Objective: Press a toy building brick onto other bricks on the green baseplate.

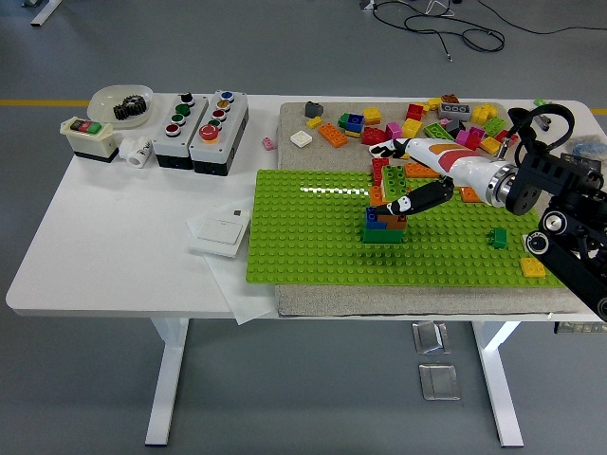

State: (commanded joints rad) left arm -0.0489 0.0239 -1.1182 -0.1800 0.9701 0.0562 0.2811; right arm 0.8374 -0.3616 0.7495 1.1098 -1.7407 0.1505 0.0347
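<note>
Right hand at the brick stack

I see the green baseplate (313, 242) carrying the brick stack (385, 220) mid-plate; my right hand (410, 185) reaches in from the right, fingers (403, 202) extended flat, open near its top green brick (394, 180), grasping nothing.

Robotics lab, white height-adjustable table (114, 246), grey floor, loose cables (446, 24), push-button control boxes (201, 120)

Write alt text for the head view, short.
The robot's right hand reaches in from the right towards a multicoloured brick stack on the green baseplate. Loose bricks lie scattered behind it; button boxes sit far left.
</note>
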